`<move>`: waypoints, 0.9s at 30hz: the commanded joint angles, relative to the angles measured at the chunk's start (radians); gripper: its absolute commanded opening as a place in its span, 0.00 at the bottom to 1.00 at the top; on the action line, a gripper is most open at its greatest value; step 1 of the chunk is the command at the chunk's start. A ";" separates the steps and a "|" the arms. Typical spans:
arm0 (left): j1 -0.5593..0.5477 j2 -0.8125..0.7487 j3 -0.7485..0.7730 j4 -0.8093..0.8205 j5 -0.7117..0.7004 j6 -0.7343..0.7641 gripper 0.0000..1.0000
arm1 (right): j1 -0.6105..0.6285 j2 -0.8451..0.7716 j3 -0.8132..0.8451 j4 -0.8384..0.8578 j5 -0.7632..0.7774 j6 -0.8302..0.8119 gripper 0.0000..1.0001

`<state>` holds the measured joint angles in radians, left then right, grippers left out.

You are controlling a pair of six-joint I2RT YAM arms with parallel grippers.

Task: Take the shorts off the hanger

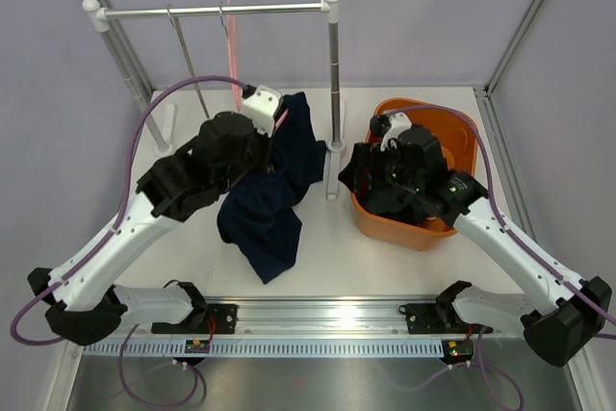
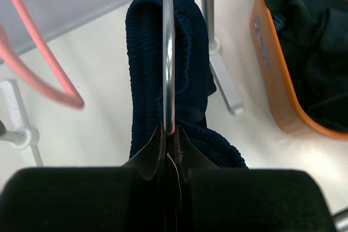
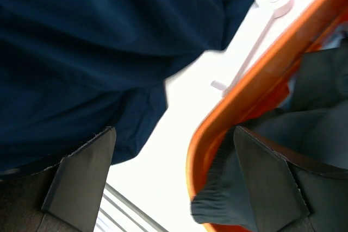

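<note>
The dark navy shorts (image 1: 274,209) hang from a thin hanger bar (image 2: 168,52) and trail down onto the table. Their ribbed waistband (image 2: 144,52) wraps the bar. My left gripper (image 1: 279,124) is shut on that bar, right below the waistband (image 2: 169,134). My right gripper (image 1: 348,172) is open and empty (image 3: 174,134), by the left rim of the orange basket (image 1: 404,228), with the navy shorts (image 3: 81,42) to its left. Charcoal shorts (image 3: 304,118) lie in the basket (image 3: 244,91), also seen in the left wrist view (image 2: 310,36). No light blue pair shows.
A clothes rack with a steel rail (image 1: 212,12) and upright post (image 1: 333,74) stands at the back, its foot (image 2: 225,88) between shorts and basket. A pink hanger (image 1: 231,45) and a bare metal hanger (image 1: 188,55) hang on the rail. Grey walls enclose the table.
</note>
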<state>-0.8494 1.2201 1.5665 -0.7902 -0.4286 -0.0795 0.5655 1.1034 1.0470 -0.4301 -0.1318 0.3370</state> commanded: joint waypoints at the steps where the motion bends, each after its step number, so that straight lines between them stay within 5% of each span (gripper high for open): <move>1: -0.025 -0.106 -0.098 0.097 0.063 -0.040 0.00 | 0.107 0.010 0.111 -0.007 0.106 0.023 0.98; 15: -0.074 -0.326 -0.384 0.143 0.194 -0.094 0.00 | 0.425 0.225 0.406 -0.102 0.420 0.151 0.96; 27: -0.085 -0.349 -0.405 0.164 0.179 -0.089 0.00 | 0.445 0.447 0.614 -0.203 0.593 0.175 0.86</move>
<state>-0.9287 0.9081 1.1545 -0.7296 -0.2569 -0.1627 1.0039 1.5333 1.5826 -0.5987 0.3534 0.4953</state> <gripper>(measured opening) 0.037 0.871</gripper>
